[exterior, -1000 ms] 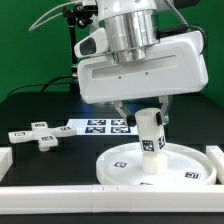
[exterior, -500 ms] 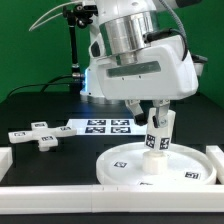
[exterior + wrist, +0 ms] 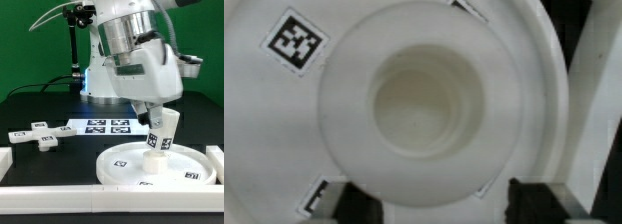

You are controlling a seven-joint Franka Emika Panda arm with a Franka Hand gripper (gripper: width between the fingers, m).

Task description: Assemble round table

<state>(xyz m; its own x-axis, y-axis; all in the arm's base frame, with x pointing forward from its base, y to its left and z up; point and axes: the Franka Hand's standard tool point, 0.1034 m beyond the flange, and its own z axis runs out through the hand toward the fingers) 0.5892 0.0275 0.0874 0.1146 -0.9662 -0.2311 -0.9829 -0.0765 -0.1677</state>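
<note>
Arm pose: the arm [image 3: 135, 55] is seen reaching down from the top of the exterior view. Its white wrist housing is leaned over, so that the hand end is pointed down and toward the exterior view's right.

Hand: the hand [image 3: 156, 120] is drawn in narrow and clamped on the leg, with one finger set on either side of it. It is held over the middle of the round disc.

Leg: the leg [image 3: 164, 138], a short thick white cylinder with a square tag on its side, is gripped at a tilt, with its top leaned toward the exterior view's right. Its lower end is placed at the centre of the round disc. Whether it is seated there or only touching cannot be made out.

Round disc: the round disc [image 3: 115, 165] is laid flat on the table [image 3: 40, 105], toward the exterior view's right, just behind the front border block. A raised rim and several tags are shown on it.

Wrist view: the frame is filled by the round disc's face. A round hollow [image 3: 420, 100], the open top end of the held leg, is seen in front of it and a tag [image 3: 295, 40] off to one side. The dark shapes at the frame's edge are probably the fingers [image 3: 327, 200].

Cross-shaped base: the cross-shaped base [image 3: 35, 133] is laid flat on the table at the exterior view's left, well apart from the round disc and the hand.

Marker board: the marker board [image 3: 100, 125] is laid flat between the cross-shaped base and the round disc, partly covered by the hand.

Border blocks: plain white border blocks [image 3: 100, 195] are set along the front and at both sides.
</note>
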